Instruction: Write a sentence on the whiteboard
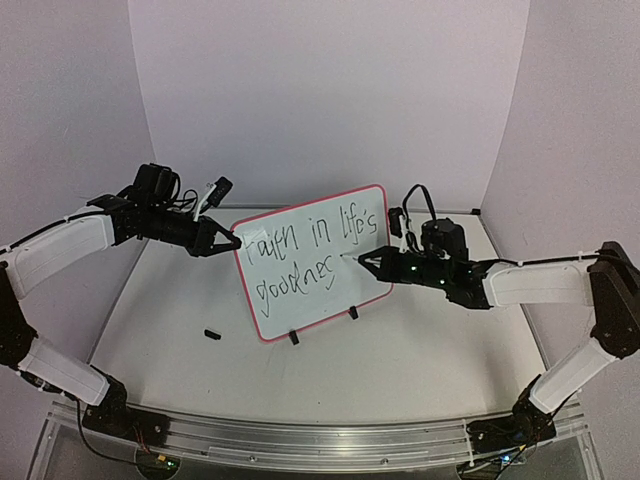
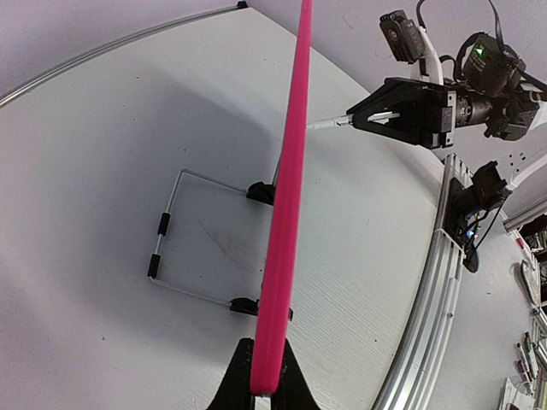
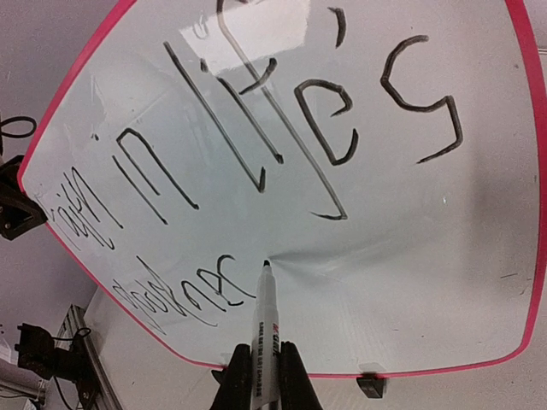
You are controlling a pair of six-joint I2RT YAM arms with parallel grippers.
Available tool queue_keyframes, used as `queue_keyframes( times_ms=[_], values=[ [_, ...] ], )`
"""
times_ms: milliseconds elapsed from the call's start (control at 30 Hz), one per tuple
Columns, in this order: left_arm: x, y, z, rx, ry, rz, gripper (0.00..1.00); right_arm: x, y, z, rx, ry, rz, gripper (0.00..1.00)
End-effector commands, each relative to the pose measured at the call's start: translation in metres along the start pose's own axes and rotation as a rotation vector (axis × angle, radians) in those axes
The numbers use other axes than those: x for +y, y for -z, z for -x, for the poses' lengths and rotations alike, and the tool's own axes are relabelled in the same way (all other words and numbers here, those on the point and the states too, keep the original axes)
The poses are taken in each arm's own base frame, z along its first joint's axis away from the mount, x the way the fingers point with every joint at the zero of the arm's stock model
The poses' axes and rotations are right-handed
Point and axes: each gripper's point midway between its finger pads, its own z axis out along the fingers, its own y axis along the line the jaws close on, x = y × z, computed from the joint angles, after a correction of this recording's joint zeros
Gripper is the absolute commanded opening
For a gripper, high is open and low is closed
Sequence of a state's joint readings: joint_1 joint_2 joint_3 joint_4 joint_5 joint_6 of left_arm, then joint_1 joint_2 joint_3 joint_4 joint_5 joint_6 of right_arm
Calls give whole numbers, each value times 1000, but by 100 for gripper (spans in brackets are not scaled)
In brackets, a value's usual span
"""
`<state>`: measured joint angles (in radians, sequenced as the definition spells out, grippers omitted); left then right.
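Observation:
The whiteboard (image 1: 345, 292), white with a pink-red frame, stands upright on two black clip feet in the middle of the table. It bears black handwriting in two lines. My left gripper (image 1: 232, 242) is shut on its left edge. In the left wrist view that edge shows as a pink strip (image 2: 286, 213) running up from between the jaws of my left gripper (image 2: 265, 389). My right gripper (image 3: 265, 380) is shut on a white marker (image 3: 267, 320). The marker's black tip touches the board just right of the lower line's last letter. From above, the right gripper (image 1: 372, 262) sits at the board's right side.
A small black cap (image 1: 211, 334) lies on the table left of the board's feet. A wire stand (image 2: 171, 231) props the board from behind. An aluminium rail (image 1: 300, 435) runs along the near edge. Lilac walls close in the back and sides.

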<state>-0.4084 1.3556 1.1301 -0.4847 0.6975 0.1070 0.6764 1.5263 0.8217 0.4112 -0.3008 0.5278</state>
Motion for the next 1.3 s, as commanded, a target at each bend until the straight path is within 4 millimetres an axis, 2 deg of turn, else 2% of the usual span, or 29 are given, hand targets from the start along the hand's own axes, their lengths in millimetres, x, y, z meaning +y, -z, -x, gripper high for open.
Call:
queue_keyframes(
  times_ms=[0, 233, 467, 833, 1267],
  values=[
    [13, -8, -22, 76, 20, 51, 0, 11, -7, 24, -60, 18, 36, 0],
    [13, -8, -22, 76, 20, 51, 0, 10, -16, 11, -8, 10, 62, 0],
    [14, -9, -23, 79, 23, 49, 0, -4, -10, -6, 16, -13, 17, 0],
    [13, -9, -23, 79, 25, 47, 0, -11, 1, 1, -15, 4, -46, 0],
    [13, -10, -23, 80, 25, 44, 0, -28, -6, -23, 65, 7, -92, 0]
  ],
)
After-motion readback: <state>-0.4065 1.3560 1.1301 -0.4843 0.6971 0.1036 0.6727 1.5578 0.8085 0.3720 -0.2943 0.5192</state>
